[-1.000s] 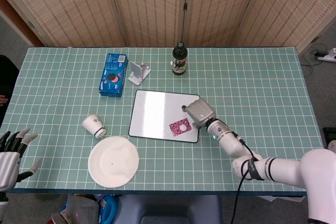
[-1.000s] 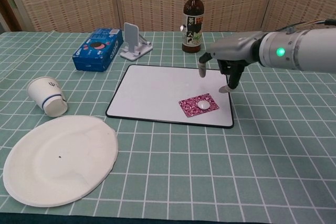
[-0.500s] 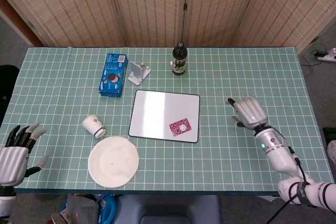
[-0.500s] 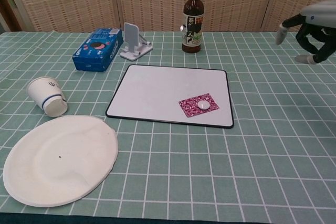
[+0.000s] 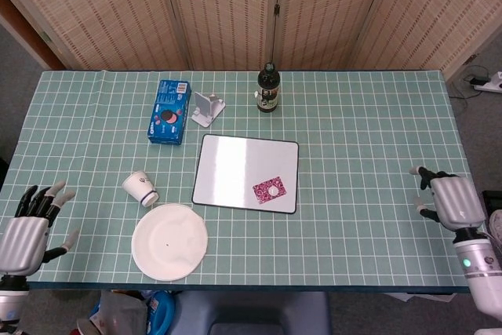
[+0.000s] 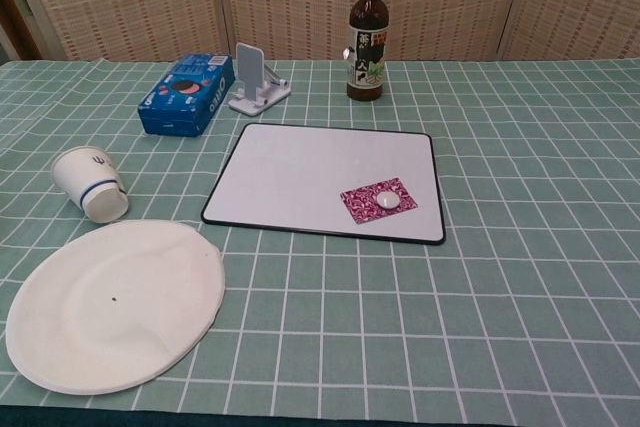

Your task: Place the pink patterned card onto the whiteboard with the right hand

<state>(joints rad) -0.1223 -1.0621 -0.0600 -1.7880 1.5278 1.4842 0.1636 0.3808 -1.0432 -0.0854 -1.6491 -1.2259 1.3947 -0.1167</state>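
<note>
The pink patterned card (image 5: 269, 189) (image 6: 380, 199) lies flat on the whiteboard (image 5: 235, 166) (image 6: 300, 172), near its front right corner, with a small white disc on top of it. My right hand (image 5: 450, 200) hovers over the table's right edge, far from the card, holding nothing, its fingers spread. At the table's front left corner my left hand (image 5: 28, 225) is empty with fingers apart. Neither hand shows in the chest view.
A paper plate (image 5: 169, 242) (image 6: 105, 302) and a tipped paper cup (image 5: 141, 188) (image 6: 90, 184) lie left of the board. Behind it stand a blue biscuit box (image 5: 169, 110) (image 6: 188, 94), a white phone stand (image 5: 207, 107) (image 6: 256, 79) and a dark bottle (image 5: 268, 89) (image 6: 367, 40).
My right hand has drawn back from beside the card to the table's right edge, leaving the chest view. The card stays on the board. The left hand has shifted slightly.
</note>
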